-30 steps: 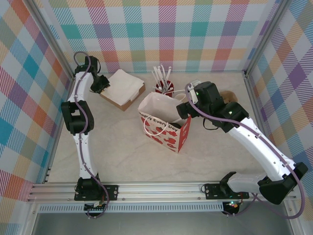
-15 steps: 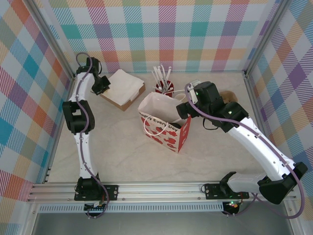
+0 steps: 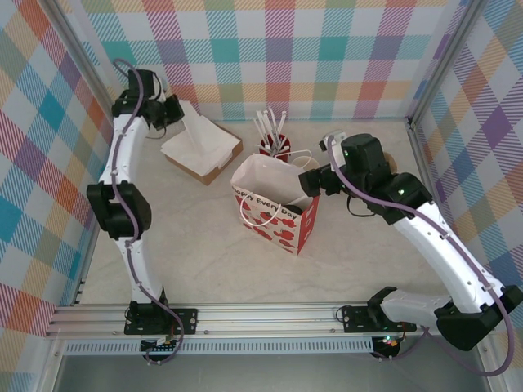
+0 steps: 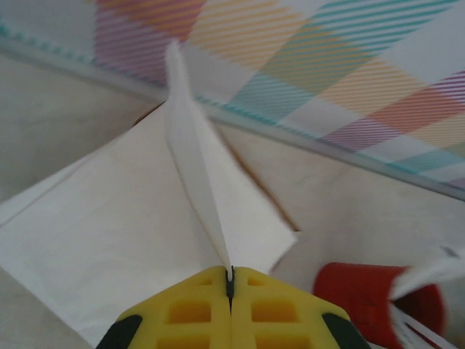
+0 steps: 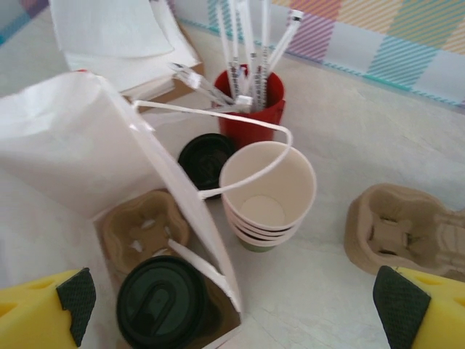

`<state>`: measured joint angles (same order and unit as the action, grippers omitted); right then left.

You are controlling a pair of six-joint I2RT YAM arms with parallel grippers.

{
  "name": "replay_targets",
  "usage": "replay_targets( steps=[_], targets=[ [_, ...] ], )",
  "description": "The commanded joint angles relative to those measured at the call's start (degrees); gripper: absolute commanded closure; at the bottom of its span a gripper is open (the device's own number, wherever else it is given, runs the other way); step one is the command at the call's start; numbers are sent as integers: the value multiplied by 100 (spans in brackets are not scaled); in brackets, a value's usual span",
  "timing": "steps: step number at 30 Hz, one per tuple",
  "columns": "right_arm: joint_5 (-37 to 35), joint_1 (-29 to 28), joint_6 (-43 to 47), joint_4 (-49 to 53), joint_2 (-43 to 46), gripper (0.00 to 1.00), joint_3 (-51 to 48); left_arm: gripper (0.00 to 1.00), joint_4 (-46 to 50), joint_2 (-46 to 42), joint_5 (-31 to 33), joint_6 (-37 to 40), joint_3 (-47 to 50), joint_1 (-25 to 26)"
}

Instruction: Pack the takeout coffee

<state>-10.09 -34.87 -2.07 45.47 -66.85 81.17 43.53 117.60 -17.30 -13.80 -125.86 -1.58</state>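
While the left gripper pinches a napkin edge, the right gripper hangs spread above the bag.

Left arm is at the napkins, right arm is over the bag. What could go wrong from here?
1. The left gripper pinches one napkin by a thin fold, peaked above the napkin stack. It may slip out, or drag the sheets below along.
2. The handle of the bag loops across the mouth of the empty cup stack. Nudging the bag could snag and tip those cups.
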Motion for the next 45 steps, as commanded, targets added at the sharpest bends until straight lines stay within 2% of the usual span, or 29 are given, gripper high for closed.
replay_targets(
  steps=[1, 8, 15, 19, 25, 33, 38, 41, 45],
  targets=[
    [1050, -3, 248, -335, 23, 0, 280, 100, -369, -594, -886, 460, 71, 44],
    [2120, -14, 1155, -720, -170, 0, 699, 100, -256, -1503, -2457, 1174, 123, 87],
    [3344, -90, 1992, -816, -766, 0, 1696, 100, 334, -2560, -4130, 2099, 351, 213],
    [4085, -208, 2302, -820, -1225, 0, 2400, 100, 417, -3229, -4741, 2447, 840, 396],
    [4751, -430, 2752, -747, -2098, 0, 3584, 100, 446, -3884, -5240, 2662, 1286, 715],
    [5442, -749, 2845, -474, -3312, 0, 5225, 100, 645, -4024, -5451, 2742, 1285, 936],
    [5725, -1020, 2722, -321, -3699, 1, 5485, 100, 653, -4051, -5452, 2756, 1276, 976],
    [5757, -1134, 2692, -146, -3827, 11, 5431, 100, 635, -4073, -5458, 2757, 1258, 980],
    [5757, -1158, 2517, -55, -3857, 35, 5187, 100, 629, -4081, -5451, 2759, 1174, 985]
  ],
)
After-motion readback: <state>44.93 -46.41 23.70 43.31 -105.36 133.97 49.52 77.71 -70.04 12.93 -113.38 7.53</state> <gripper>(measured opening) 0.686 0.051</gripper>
